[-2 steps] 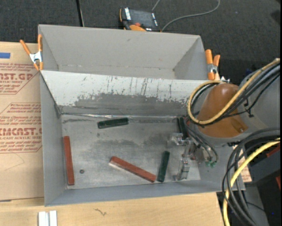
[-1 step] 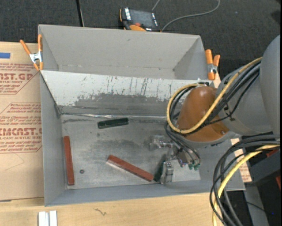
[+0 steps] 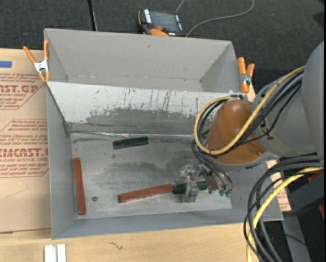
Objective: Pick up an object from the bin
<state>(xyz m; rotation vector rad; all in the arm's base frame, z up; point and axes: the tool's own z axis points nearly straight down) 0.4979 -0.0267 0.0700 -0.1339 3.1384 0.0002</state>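
Far left of the gripper (image 3: 189,189) lies a reddish strip (image 3: 79,185); up-left, a dark green pen (image 3: 131,142). A reddish stick (image 3: 146,193) ends right at the gripper (clenched or released, I cannot tell). This looks like the grasping step; next it needs a firm hold, then a straight lift.

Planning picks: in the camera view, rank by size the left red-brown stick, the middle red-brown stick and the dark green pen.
Tied largest: left red-brown stick and middle red-brown stick, alike in length.
Smallest: dark green pen.
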